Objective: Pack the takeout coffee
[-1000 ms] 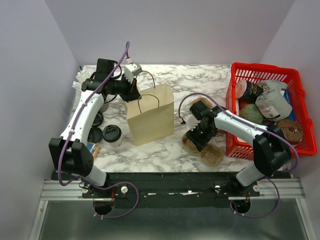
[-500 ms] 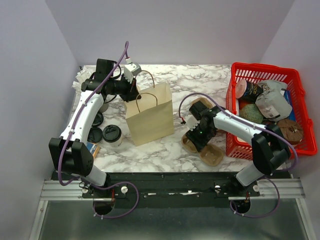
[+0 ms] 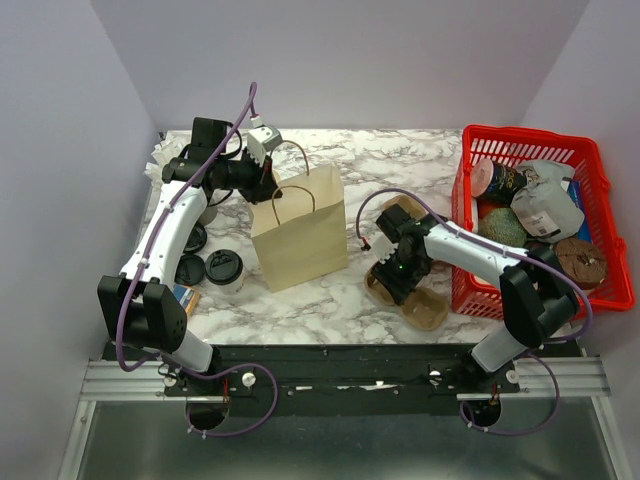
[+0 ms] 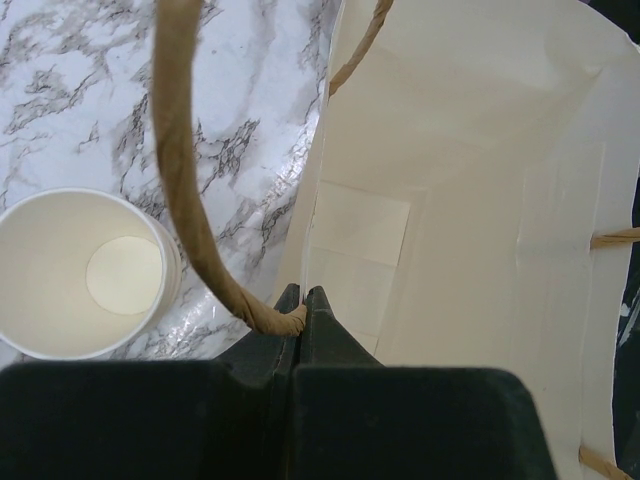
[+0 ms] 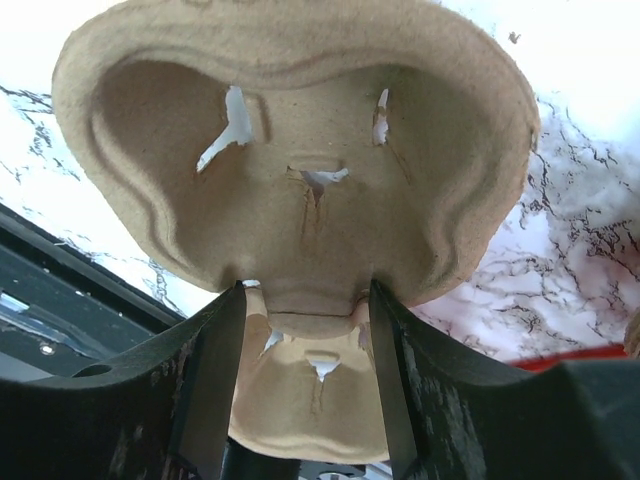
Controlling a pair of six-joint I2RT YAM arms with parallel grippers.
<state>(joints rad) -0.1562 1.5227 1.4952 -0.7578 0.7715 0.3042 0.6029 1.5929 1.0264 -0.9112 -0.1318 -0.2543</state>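
The takeout coffee, a small white cup with a black lid, stands on the table left of the tan paper bag. My left gripper is shut on the bag's far rim where the handle joins it, and holds the bag open; its fingertips pinch the rim and the handle end. The bag's inside looks empty. My right gripper is right of the bag, its fingers open around the narrow middle of a brown cardboard cup carrier, which lies on the table.
A lidless white cup stands left of the bag beside my left gripper. Loose black lids lie by the coffee. A red basket full of groceries fills the right side. Another brown carrier lies behind my right arm.
The bag's top has shifted slightly left with my left gripper. My right gripper has edged a little down over the carrier. The coffee has not moved.
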